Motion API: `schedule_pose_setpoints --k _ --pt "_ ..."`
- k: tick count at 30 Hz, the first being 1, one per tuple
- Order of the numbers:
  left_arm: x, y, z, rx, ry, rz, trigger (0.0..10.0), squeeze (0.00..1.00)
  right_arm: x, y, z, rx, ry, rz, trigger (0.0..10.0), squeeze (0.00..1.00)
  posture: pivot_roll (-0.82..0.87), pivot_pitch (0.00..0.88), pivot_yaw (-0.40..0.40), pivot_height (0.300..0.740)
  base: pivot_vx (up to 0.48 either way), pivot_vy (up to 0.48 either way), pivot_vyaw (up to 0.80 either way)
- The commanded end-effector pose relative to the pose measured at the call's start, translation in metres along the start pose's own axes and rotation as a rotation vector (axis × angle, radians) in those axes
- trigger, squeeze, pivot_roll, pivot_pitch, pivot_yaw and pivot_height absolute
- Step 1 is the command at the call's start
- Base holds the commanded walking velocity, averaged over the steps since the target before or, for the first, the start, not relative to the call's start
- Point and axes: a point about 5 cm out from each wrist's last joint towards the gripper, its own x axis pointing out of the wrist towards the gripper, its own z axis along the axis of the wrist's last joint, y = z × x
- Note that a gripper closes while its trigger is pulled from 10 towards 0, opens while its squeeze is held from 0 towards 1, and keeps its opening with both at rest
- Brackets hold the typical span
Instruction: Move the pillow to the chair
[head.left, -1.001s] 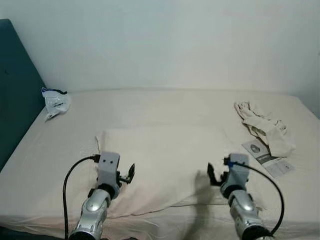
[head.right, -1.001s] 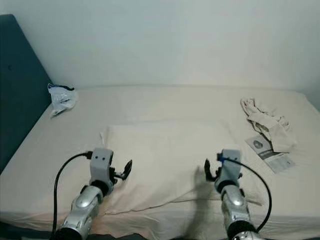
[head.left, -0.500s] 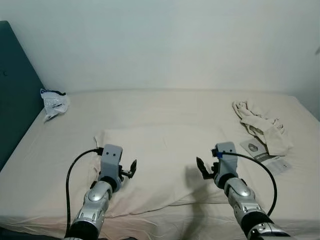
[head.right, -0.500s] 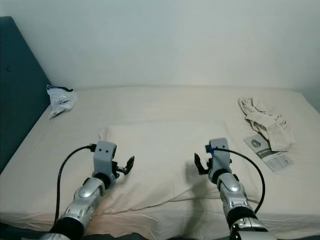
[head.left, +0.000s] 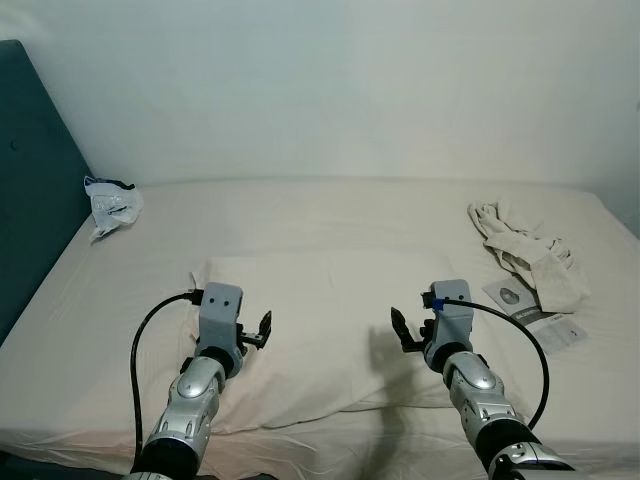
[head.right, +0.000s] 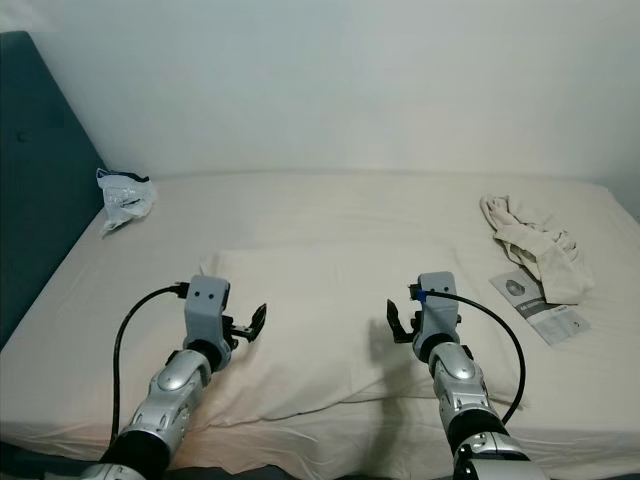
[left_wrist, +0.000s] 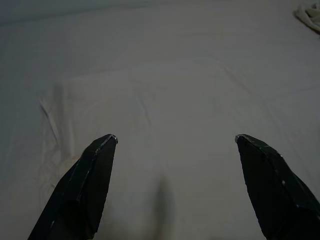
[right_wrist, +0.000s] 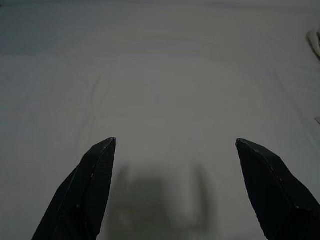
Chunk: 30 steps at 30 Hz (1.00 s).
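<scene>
A flat cream pillow lies on the bed near its front edge, almost the same colour as the sheet. My left gripper hovers over the pillow's left part, open, with nothing between its fingers. My right gripper hovers over the pillow's right part, also open and holding nothing. In the left wrist view the two black fingertips stand wide apart above the pillow. The right wrist view shows the same wide gap between the fingertips, with the pillow below and the gripper's shadow on it.
A teal headboard stands at the bed's left end, with a crumpled white plastic bag beside it. A bunched cream cloth and a printed leaflet lie at the right. A pale wall runs behind the bed.
Both arms have reached forward and risen a little over the pillow. The right gripper has shifted left toward the pillow's middle. Both stay open.
</scene>
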Motion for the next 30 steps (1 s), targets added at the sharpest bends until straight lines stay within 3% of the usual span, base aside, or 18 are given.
schedule_pose_setpoints --k 1,11,25,30 --pt "-0.0001 0.0022 0.0 0.02 0.012 -0.001 10.0 0.0 -0.0014 0.0004 -0.0038 0.026 0.007 -0.013 10.0 0.0 0.0 0.085 0.027 0.66 0.0 0.0 0.0" --pt "-0.0034 0.0013 -0.0039 0.044 0.024 -0.013 10.0 0.0 -0.0034 0.0041 -0.0068 0.033 -0.003 -0.007 10.0 0.0 0.0 0.072 0.031 0.611 0.0 0.0 0.0" --pt "-0.004 -0.0014 -0.0025 0.067 0.016 -0.037 10.0 0.0 -0.0043 -0.0012 -0.0026 0.049 -0.039 -0.025 10.0 0.0 0.0 0.062 0.036 0.611 0.0 0.0 0.0" --pt "-0.0022 -0.0052 0.0034 0.095 -0.003 -0.066 10.0 0.0 -0.0042 -0.0036 0.0024 0.064 -0.075 -0.035 10.0 0.0 0.01 0.072 0.043 0.592 0.0 0.0 0.0"
